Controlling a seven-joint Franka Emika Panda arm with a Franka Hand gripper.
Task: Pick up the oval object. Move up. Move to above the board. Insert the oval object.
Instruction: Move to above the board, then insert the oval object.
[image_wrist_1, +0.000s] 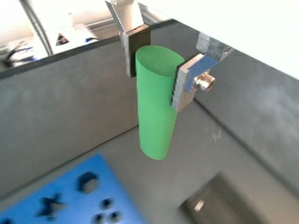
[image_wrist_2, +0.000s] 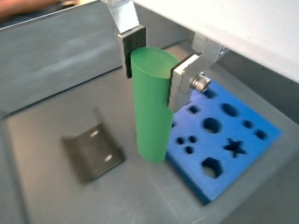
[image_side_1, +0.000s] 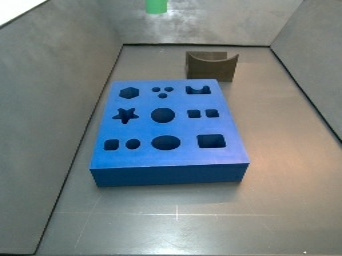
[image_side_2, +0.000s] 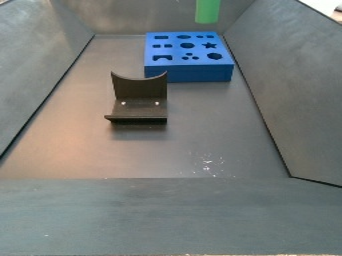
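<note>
Fixture (image_side_2: 136, 99): we see it on the floor, left of and nearer than the board in a side view.
Board (image_side_2: 189, 55): blue, flat on the floor, far end.
Gripper (image_wrist_2: 155, 59): we see its fingers clamping the oval object's top.
Oval object (image_wrist_2: 149, 105): green, upright, raised off the floor; only its lower tip (image_side_2: 209, 11) shows at the frame top, over the board's far-right corner.
</note>
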